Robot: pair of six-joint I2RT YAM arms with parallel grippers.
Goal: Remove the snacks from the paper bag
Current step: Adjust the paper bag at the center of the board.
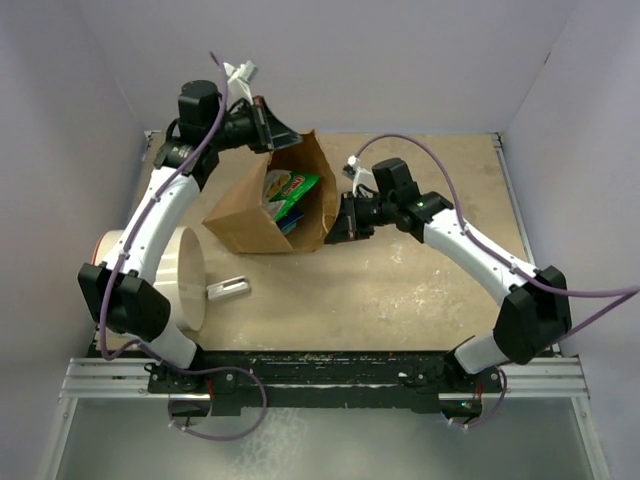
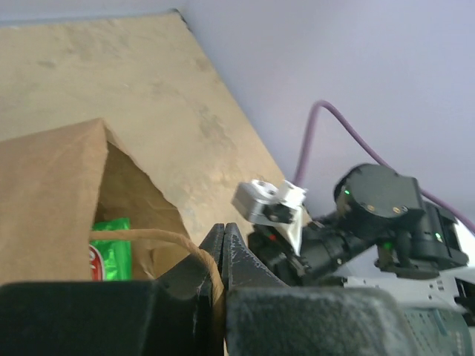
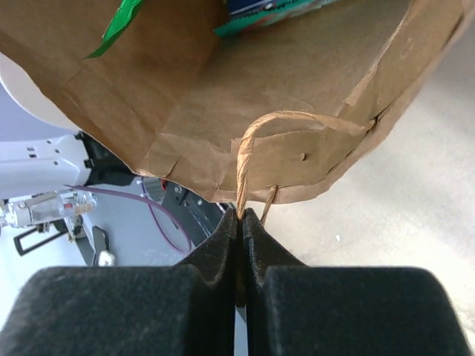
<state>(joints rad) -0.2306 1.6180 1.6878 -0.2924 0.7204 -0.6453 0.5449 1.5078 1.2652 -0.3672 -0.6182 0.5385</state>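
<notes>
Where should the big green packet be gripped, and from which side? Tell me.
Grip the green packet by its exposed edge at the mouth of the paper bag. Come from above through the mouth: the brown walls close off every other side. The left gripper and right gripper are each shut on a handle, so one likely must let go first.
</notes>
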